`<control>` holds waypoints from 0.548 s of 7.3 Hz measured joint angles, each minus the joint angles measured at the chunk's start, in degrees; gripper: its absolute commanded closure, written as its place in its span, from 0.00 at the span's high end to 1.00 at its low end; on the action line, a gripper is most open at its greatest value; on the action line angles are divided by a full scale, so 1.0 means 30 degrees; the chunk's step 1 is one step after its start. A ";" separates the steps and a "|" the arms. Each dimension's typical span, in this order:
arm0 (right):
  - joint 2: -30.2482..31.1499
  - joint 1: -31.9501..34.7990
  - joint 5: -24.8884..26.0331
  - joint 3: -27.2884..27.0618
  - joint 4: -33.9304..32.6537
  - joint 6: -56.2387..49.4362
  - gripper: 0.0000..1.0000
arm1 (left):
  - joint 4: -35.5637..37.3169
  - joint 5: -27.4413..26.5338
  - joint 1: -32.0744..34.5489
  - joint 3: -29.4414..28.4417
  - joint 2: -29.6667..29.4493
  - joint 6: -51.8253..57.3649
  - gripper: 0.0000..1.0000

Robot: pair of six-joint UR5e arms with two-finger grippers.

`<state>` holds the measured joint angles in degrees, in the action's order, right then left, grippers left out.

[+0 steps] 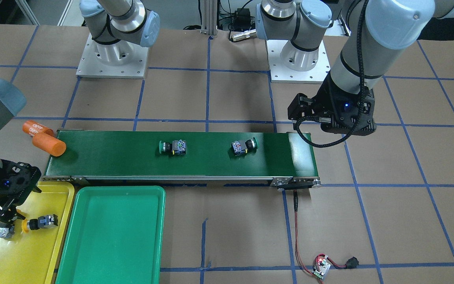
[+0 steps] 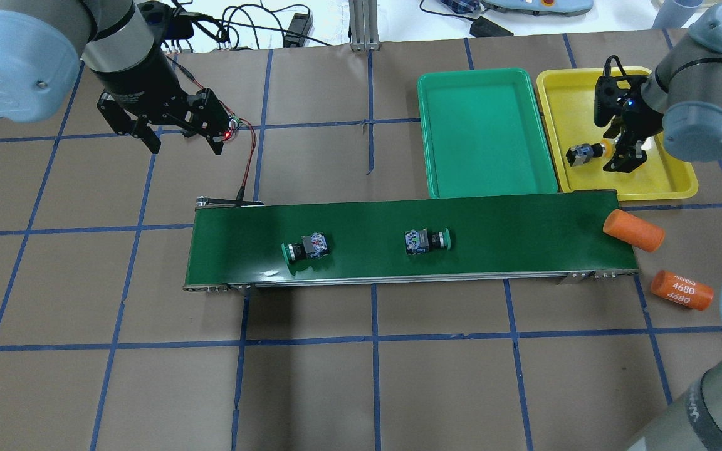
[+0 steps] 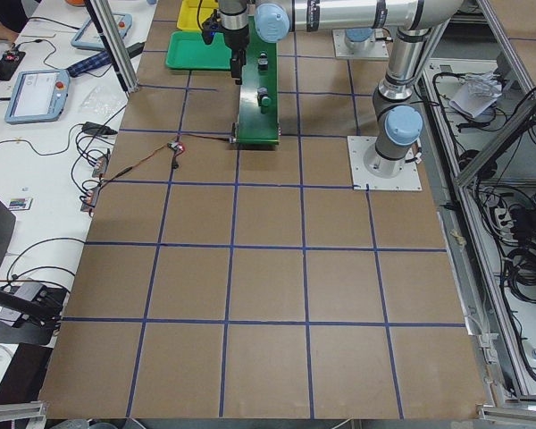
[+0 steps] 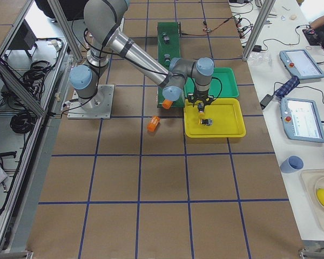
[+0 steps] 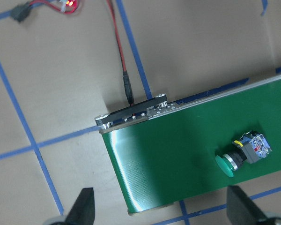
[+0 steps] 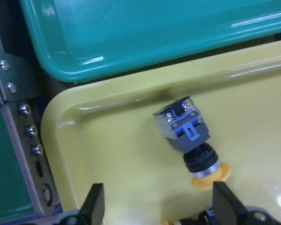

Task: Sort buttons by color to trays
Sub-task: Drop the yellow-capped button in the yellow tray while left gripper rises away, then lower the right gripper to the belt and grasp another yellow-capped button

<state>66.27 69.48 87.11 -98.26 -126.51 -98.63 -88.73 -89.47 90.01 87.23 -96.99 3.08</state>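
Observation:
Two green buttons lie on their sides on the dark-green conveyor belt. One yellow button lies in the yellow tray, near its belt-side corner. A second yellow button lies directly under my right gripper, mostly hidden. That gripper hangs low over the yellow tray, open, its fingers wide apart in the right wrist view. The green tray beside it holds nothing. My left gripper hovers open above the belt's left end, empty.
Two orange cylinders sit at the belt's right end, one on the belt edge, one marked 4680 on the table. A small circuit board with red wires lies near the belt's left end. Brown paper with blue tape lines covers the table.

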 measured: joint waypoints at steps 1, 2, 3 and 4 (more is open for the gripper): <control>0.1009 0.0180 -0.0034 -0.0164 0.1570 -0.0309 1.00 | -0.0028 -0.0049 0.0341 -0.0020 0.0030 -0.0571 1.00; 0.2135 0.0526 -0.0039 -0.0614 0.3320 -0.1066 1.00 | -0.0051 -0.0089 0.0551 -0.0025 0.0086 -0.0860 1.00; 0.3184 0.0927 -0.0031 -0.1446 0.4230 -0.1862 1.00 | -0.0101 -0.0086 0.0654 -0.0015 0.0140 -0.1263 1.00; 0.4036 0.1289 -0.0046 -0.2304 0.4576 -0.2159 1.00 | -0.0153 -0.0056 0.0701 0.0002 0.0160 -0.1680 1.00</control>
<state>78.38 73.35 86.97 -105.17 -112.78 -105.11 -89.19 -89.64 92.11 87.24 -96.51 -1.96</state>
